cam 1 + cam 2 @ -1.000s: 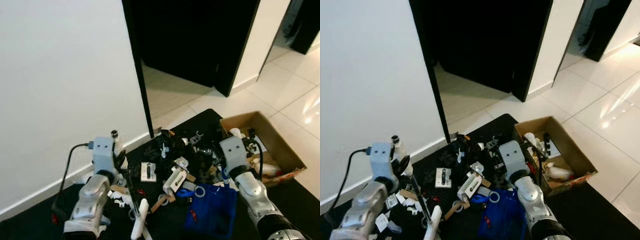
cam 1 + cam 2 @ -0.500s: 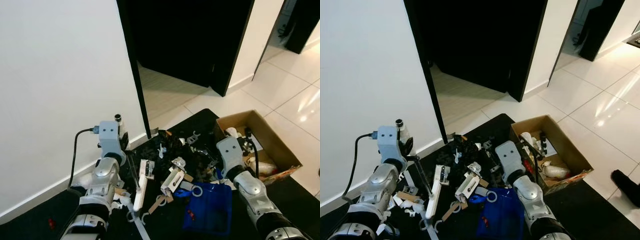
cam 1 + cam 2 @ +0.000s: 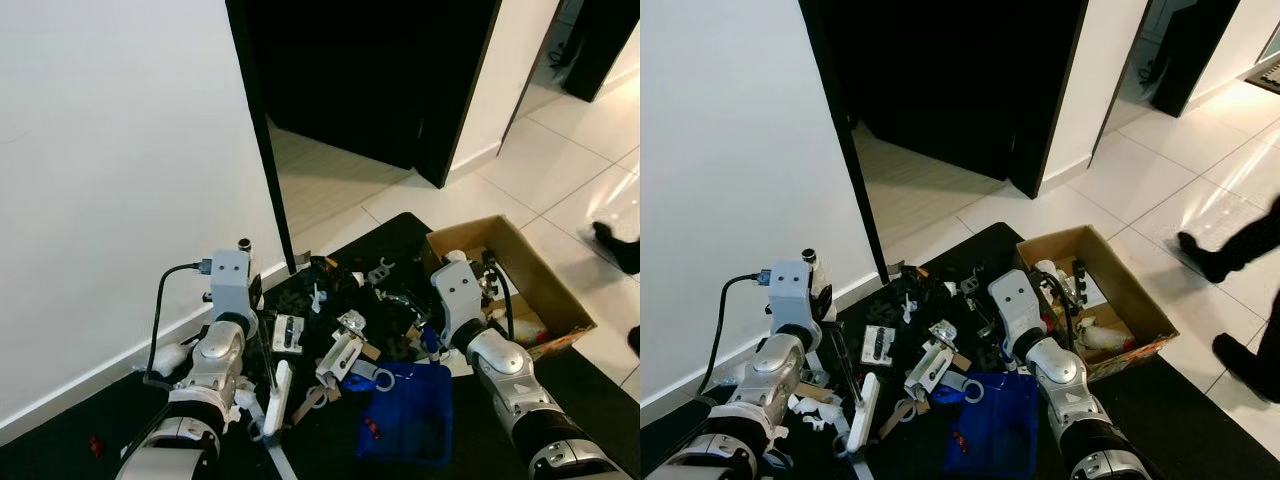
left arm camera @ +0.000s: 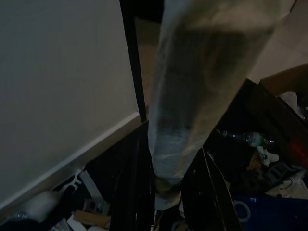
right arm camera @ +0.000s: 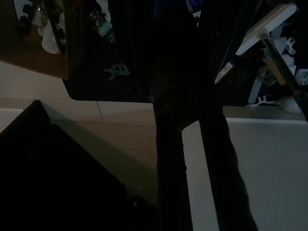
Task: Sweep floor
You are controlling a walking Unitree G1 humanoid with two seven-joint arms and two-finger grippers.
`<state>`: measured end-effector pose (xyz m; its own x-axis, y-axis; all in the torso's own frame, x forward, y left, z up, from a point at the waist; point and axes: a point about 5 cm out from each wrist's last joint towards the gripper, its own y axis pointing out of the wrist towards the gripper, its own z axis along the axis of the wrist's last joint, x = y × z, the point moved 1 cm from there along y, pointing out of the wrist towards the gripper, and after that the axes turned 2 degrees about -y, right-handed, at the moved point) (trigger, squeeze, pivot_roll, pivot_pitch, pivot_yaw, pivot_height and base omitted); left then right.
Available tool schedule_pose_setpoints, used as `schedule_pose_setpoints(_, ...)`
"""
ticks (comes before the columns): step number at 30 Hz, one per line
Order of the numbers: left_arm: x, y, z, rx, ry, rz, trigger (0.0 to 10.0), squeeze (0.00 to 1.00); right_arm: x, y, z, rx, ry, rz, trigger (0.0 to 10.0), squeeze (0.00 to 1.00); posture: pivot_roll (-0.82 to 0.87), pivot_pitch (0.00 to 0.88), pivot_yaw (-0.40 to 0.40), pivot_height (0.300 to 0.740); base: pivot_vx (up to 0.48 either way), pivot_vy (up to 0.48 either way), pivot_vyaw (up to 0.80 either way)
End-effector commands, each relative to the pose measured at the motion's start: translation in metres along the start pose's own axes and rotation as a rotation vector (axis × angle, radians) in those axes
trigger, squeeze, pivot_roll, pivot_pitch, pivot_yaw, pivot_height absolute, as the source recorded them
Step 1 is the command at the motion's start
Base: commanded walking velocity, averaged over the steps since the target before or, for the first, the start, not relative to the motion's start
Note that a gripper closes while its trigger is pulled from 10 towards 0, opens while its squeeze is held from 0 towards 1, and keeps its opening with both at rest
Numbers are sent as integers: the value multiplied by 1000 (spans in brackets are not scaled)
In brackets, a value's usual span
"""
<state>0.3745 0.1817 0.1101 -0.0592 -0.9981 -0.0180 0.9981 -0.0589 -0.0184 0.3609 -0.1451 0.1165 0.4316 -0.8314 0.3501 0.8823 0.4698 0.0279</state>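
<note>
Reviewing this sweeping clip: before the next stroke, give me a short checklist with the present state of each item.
1. Broom in the left gripper: ok, its fingers flank a pale handle in the wrist view.
2. Broom head down on the black mat: ok, it lies among the scraps.
3. Dustpan placed to receive: ok, the blue pan sits on the mat beside the litter pile.
4. Right gripper's hold on the dustpan: cannot tell, the wrist view is too dark.
5. Cardboard box clear of the stroke: ok, it stands to the right.
6. Bystander: not ok, a person's shoe is on the tiles near the box.
</note>
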Motion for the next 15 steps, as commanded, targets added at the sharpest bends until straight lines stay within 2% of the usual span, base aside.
schedule_pose_setpoints(1,-13,-3,-1,2,50,19,10000,0,-12,-5,-12,-39,21,35,10000,0,28,316,79,740,0,0,0)
schedule_pose_setpoints(3,-11,-4,-4,-8,26,11,10000,0,-13,-5,-11,-38,23,36,10000,0,28,317,76,740,0,0,0)
schedule_pose_setpoints(4,1,-5,-11,-25,-40,-18,10000,0,-15,-3,-10,-34,27,39,10000,0,25,317,75,740,0,0,0)
schedule_pose_setpoints(5,1,-5,-11,-25,-40,-18,10000,0,-15,-3,-10,-34,27,39,10000,0,25,317,75,740,0,0,0)
schedule_pose_setpoints(7,19,-5,-16,-39,-145,-67,10000,0,-17,-1,-9,-29,30,40,10000,0,22,315,73,740,0,0,0)
schedule_pose_setpoints(8,19,-5,-16,-39,-145,-67,10000,0,-17,-1,-9,-29,30,40,10000,0,22,315,73,740,0,0,0)
schedule_pose_setpoints(9,34,-5,-18,-45,-216,-116,10000,0,-18,0,-8,-25,33,40,10000,0,21,312,71,740,0,0,0)
schedule_pose_setpoints(10,34,-5,-18,-45,-216,-116,10000,0,-18,0,-8,-25,33,40,10000,0,21,312,71,740,0,0,0)
schedule_pose_setpoints(12,66,-7,-21,-50,-338,-212,10000,0,-21,2,-6,-17,40,43,10000,0,19,310,72,740,0,0,0)
schedule_pose_setpoints(13,75,-8,-22,-50,-376,-245,10000,0,-22,3,-6,-14,42,44,10000,0,19,310,72,740,0,0,0)
schedule_pose_setpoints(14,75,-8,-22,-50,-376,-245,10000,0,-22,3,-6,-14,42,44,10000,0,19,310,72,740,0,0,0)
schedule_pose_setpoints(15,85,-10,-22,-52,-413,-281,10000,0,-23,3,-5,-13,44,45,10000,0,21,308,73,740,0,0,0)
